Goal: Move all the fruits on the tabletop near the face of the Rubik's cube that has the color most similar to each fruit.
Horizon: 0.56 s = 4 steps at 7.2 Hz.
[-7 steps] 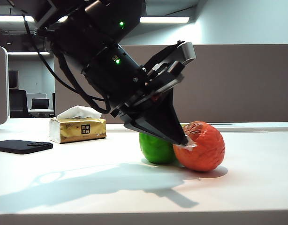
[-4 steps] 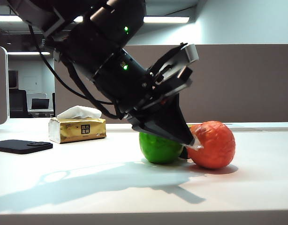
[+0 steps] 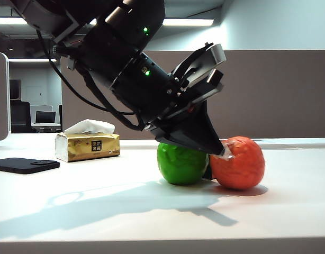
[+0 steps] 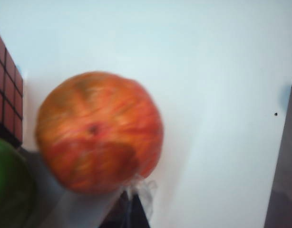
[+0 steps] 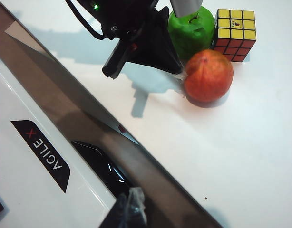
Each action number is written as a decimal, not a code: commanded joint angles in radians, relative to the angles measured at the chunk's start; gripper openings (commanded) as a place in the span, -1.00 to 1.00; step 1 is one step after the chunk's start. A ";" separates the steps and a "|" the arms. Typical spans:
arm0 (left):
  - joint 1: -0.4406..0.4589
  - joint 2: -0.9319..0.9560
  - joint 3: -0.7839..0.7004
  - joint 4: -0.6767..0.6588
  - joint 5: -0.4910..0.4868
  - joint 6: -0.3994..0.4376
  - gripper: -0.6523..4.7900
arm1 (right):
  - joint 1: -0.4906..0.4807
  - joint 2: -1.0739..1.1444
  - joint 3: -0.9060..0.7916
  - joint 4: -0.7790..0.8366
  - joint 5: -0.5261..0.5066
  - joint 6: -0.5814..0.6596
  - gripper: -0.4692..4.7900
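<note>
Glossy green apple (image 3: 182, 163), wrinkled matt orange (image 3: 237, 163), smooth white tabletop (image 3: 289, 206), gold-foil tissue box (image 3: 87, 146).

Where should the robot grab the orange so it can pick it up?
Probably around the orange's round middle, coming from above. The apple and cube crowd one side, so the fingers fit best on its open sides. The left gripper is already touching it; the right gripper stays far away.
</note>
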State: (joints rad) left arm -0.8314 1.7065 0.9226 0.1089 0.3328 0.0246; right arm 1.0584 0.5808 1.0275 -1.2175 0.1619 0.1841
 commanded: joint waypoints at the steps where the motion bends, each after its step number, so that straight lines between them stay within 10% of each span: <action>1: -0.049 0.002 0.003 0.015 -0.009 -0.007 -0.78 | 0.000 0.000 0.002 0.010 0.021 0.006 -0.82; 4: -0.060 0.023 0.004 0.103 -0.040 -0.026 -0.78 | 0.000 0.000 0.002 0.011 0.020 0.007 -0.82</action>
State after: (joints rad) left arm -0.8871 1.7237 0.9222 0.1905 0.2909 0.0086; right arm 1.0584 0.5808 1.0271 -1.2182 0.1799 0.1875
